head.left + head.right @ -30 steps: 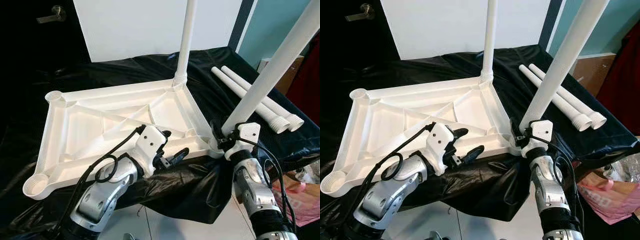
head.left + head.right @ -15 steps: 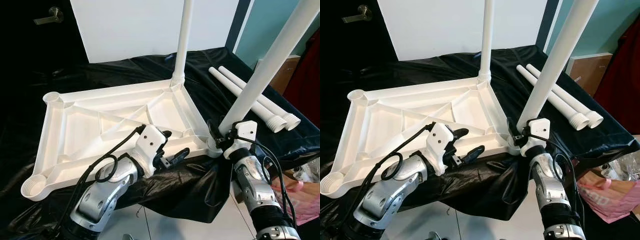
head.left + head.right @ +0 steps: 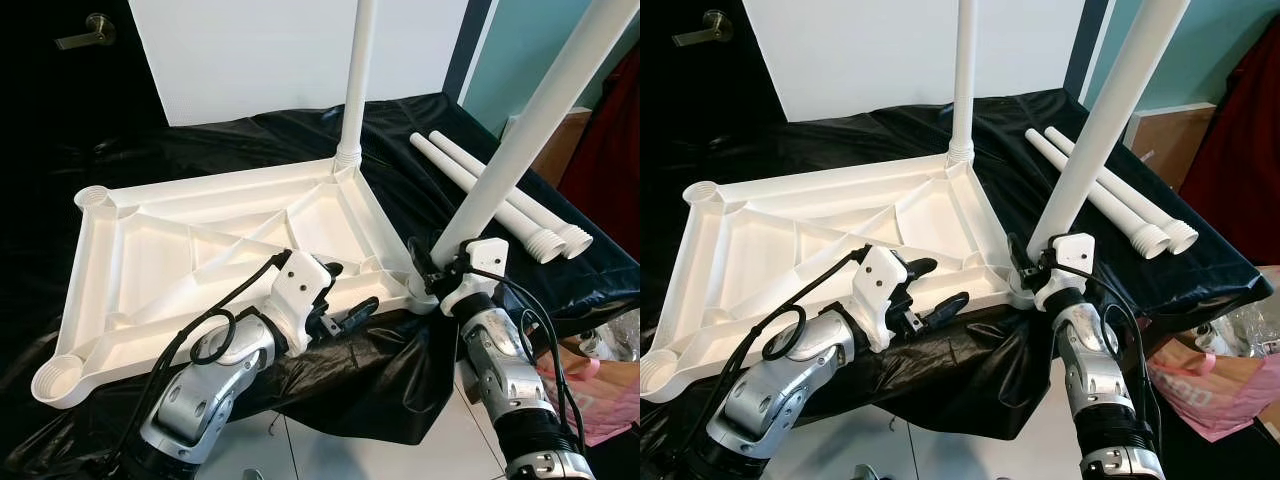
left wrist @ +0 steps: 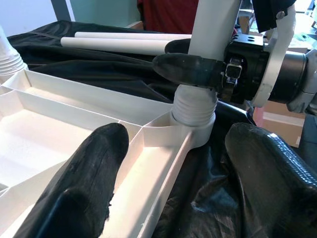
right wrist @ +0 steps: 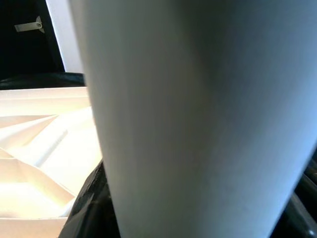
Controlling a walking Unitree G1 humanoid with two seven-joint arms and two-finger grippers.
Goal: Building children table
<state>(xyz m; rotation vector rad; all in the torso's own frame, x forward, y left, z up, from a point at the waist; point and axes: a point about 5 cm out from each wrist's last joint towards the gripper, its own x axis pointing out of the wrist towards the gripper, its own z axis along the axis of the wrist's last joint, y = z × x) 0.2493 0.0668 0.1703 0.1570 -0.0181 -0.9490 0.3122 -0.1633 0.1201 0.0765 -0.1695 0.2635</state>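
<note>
**Seating the second leg in its corner socket**

The white ribbed plastic tabletop (image 3: 230, 240) lies upside down on the black plastic sheet (image 3: 500, 170) that covers the work surface, its near edge at the drop of the sheet. One long white plastic leg (image 3: 357, 75) already stands upright in the far right corner socket. A second white plastic leg (image 3: 520, 140) rises upright out of the near right corner socket (image 4: 192, 130), and in the left wrist view its ribbed threaded end sits just inside the socket mouth. Two more white plastic legs (image 3: 500, 200) lie side by side on the sheet, well apart to the right.

The right gripper (image 3: 437, 270) is clamped around the second leg just above the threads. The left gripper (image 3: 345, 300) hovers with its fingers (image 4: 94, 168) spread wide over the tabletop's near rim, just beside that socket, gripping nothing.

The step in hand looks to be screwing this leg home. It would go best if the leg were kept square to the socket, since a tilt risks cross-threading. The left gripper is well placed to press down on the rim and stop the light tabletop turning or sliding off the sheet while the right twists
</note>
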